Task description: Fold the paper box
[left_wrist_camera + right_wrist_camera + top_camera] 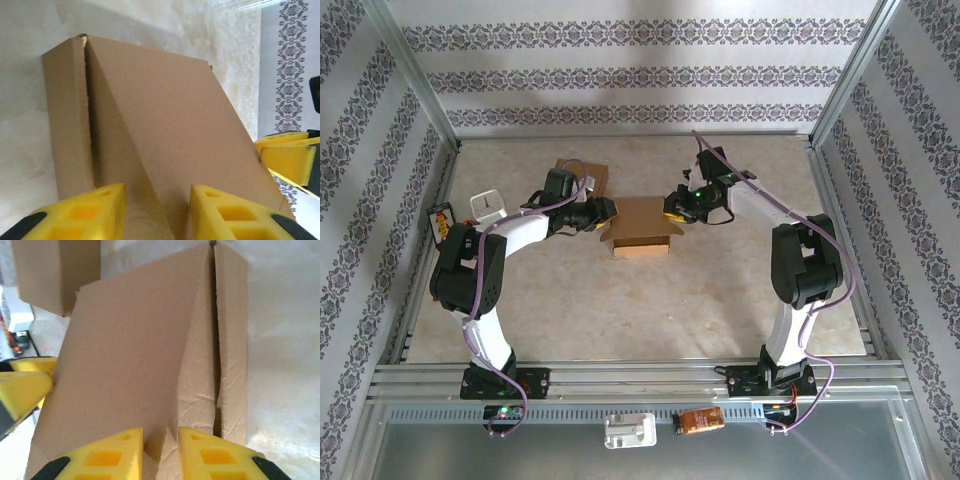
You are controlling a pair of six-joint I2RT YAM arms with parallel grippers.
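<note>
The paper box (642, 226) is lying near the middle of the counter (620, 310), its top flaps partly folded over, with one claw meeting it from each side. The left claw (157, 200) is standing partly open at the box's left end, its yellow fingers (90, 212) straddling a raised fold of cardboard, and it cannot be told whether they are pressing on it. The right claw (161, 445) is showing only a narrow gap at the right end, with the edge of a flap lying in that gap; whether the pads are pinching it cannot be told.
</note>
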